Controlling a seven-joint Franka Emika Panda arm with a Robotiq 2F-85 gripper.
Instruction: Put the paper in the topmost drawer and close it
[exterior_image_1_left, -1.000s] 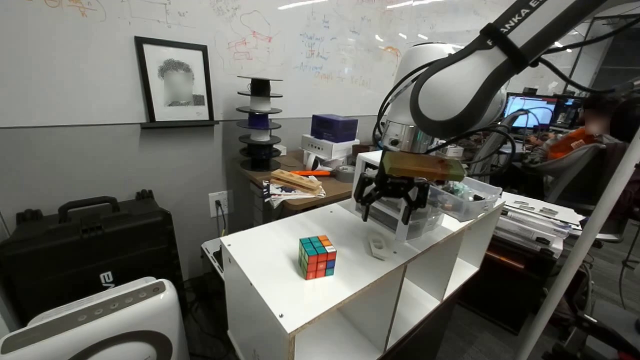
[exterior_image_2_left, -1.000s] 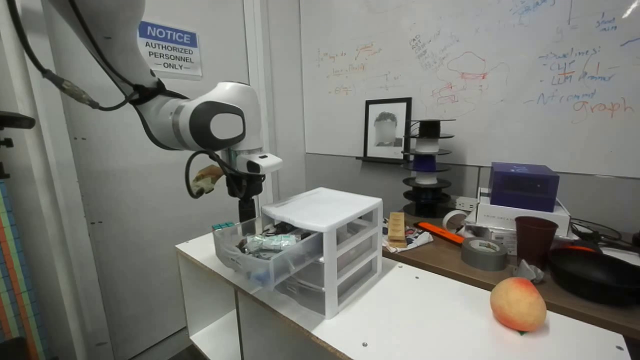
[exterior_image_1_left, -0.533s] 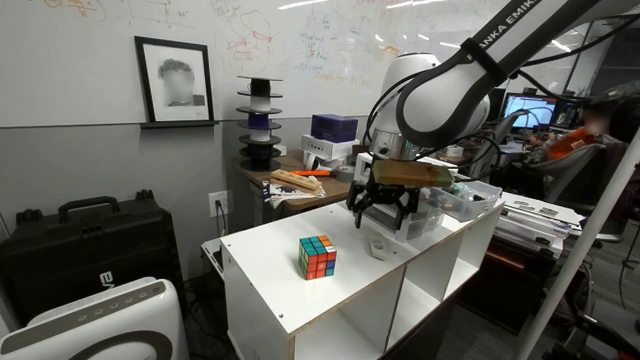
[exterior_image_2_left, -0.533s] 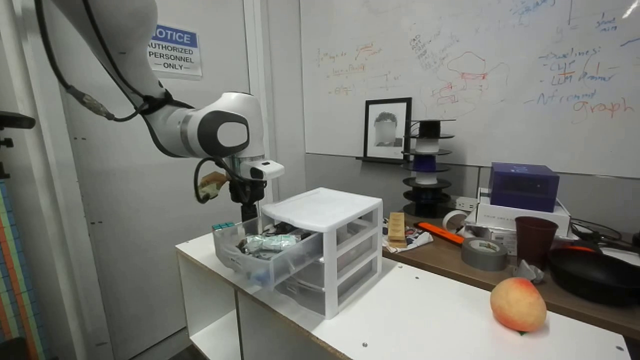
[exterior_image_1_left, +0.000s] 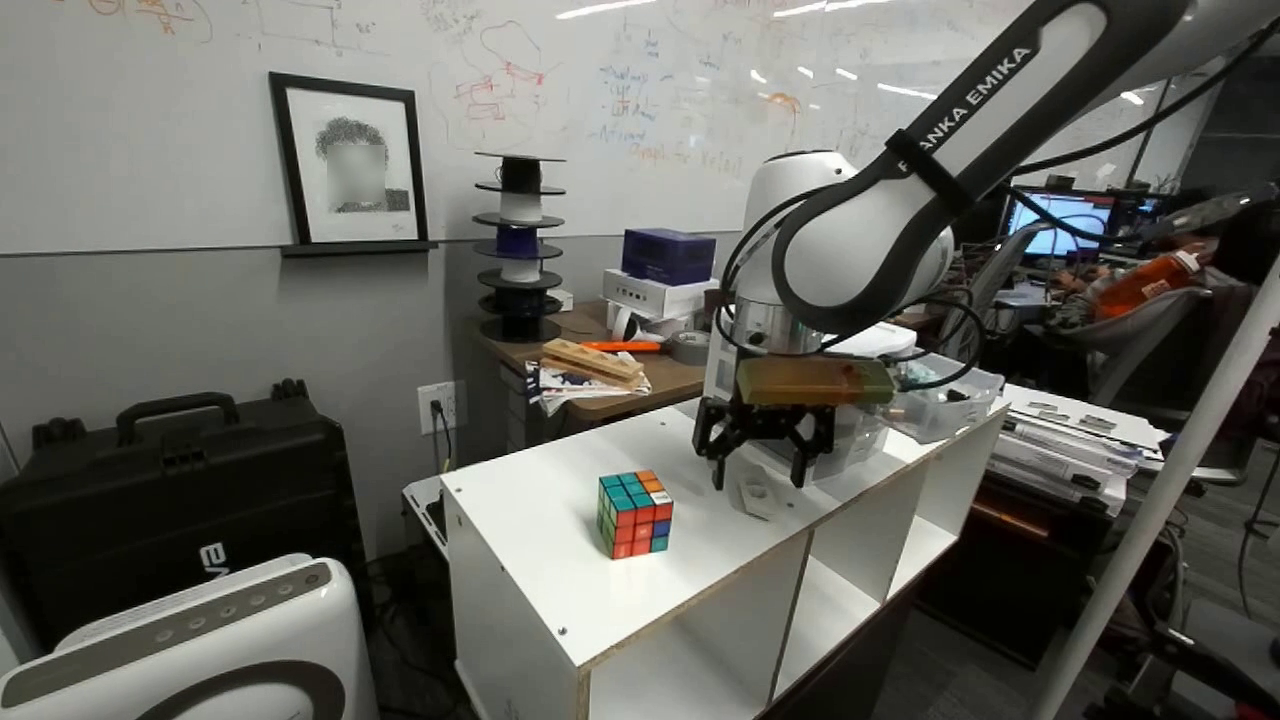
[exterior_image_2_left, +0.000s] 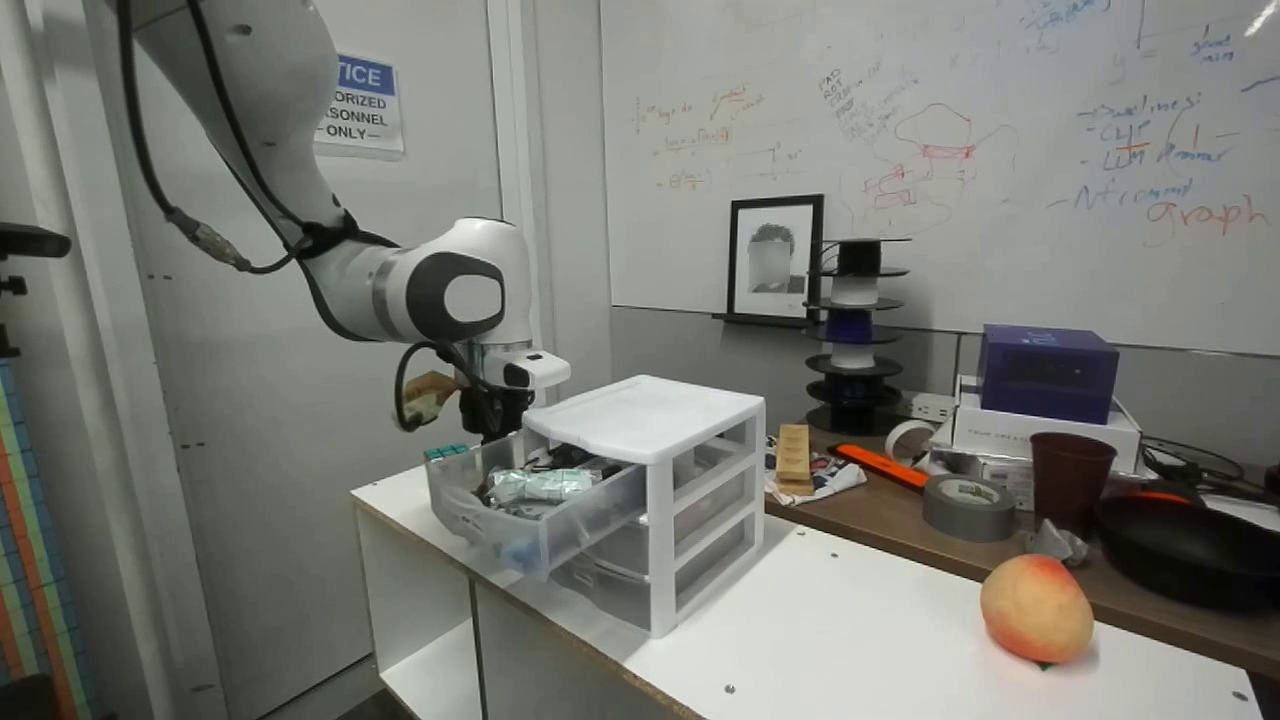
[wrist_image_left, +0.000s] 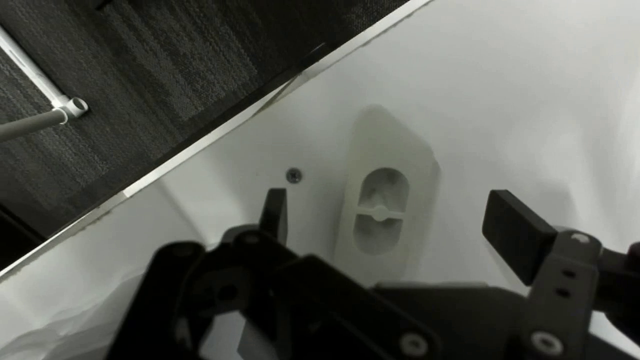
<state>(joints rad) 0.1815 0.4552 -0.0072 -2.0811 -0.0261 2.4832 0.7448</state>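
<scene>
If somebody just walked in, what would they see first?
Probably the colourful Rubik's cube, bright on the white shelf top. The robot arm comes next, its open gripper above a pale piece with holes. In an exterior view, a round peach-like thing sits on the same top, right of the white drawer unit.

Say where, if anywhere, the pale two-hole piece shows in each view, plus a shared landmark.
In an exterior view: piece below and right of centre, beneath the tool.
In an exterior view: not visible; likely behind the open drawer.
In the wrist view: piece right of centre, between the tool's open jaws.
Shared landmark: the white shelf.
</scene>
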